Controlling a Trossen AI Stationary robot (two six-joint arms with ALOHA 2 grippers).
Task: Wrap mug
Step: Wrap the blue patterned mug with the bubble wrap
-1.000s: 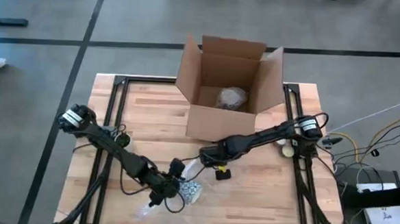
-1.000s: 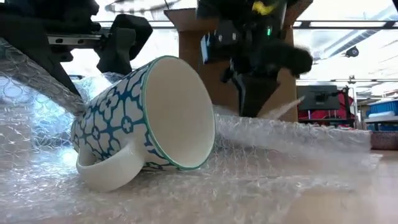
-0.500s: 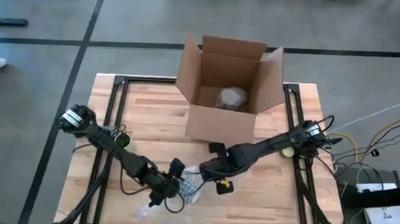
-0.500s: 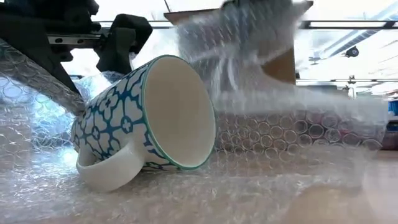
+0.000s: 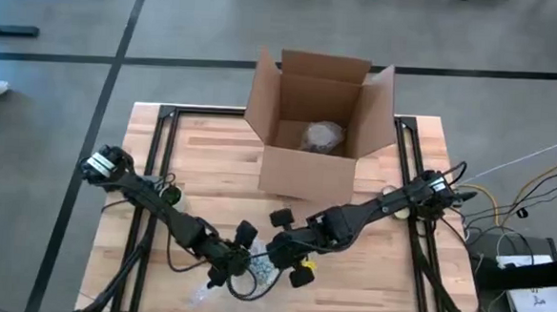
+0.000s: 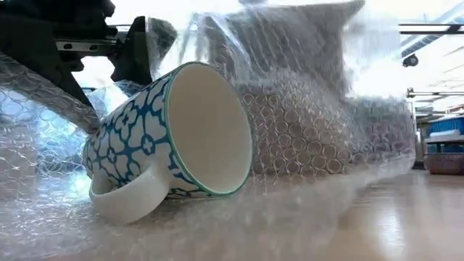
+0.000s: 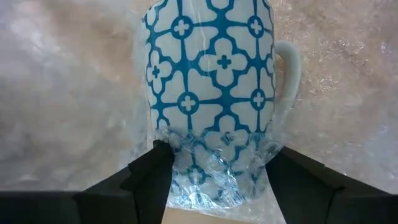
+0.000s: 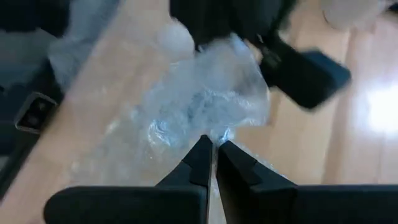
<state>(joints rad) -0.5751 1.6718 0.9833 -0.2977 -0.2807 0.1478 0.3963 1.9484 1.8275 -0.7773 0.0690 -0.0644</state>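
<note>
**Bubble wrap lifted over a mug lying on its side**

From where I stand, the biggest thing on the wooden table [image 5: 202, 152] is the open cardboard box [image 5: 319, 120] at the far side, with a wrapped bundle [image 5: 322, 136] already sitting in it. Nearer the front edge both dark arms meet over the sheet of bubble wrap [image 6: 312, 130], which lies under the work and rises in a tall fold beside it.

The mug [image 6: 170, 138], blue-patterned with a white inside, lies tipped on its side on the wrap, handle down and mouth facing the raised fold. The left gripper [image 7: 214, 165] is clamped on the mug's base end, its fingers either side with a layer of wrap caught between them and the china. The right gripper [image 8: 210, 155] has its fingers pinched tight on an edge of the sheet, holding that flap up next to the mug's open mouth.

My guess is the flap is about to be folded over the mug. The risk I see: the thin film could slip out of that narrow pinch and fall short, leaving the mouth uncovered. A hard pull could also drag the sheet underneath and roll the mug on its handle, twisting it in the left grip, which holds through slippery plastic.
</note>
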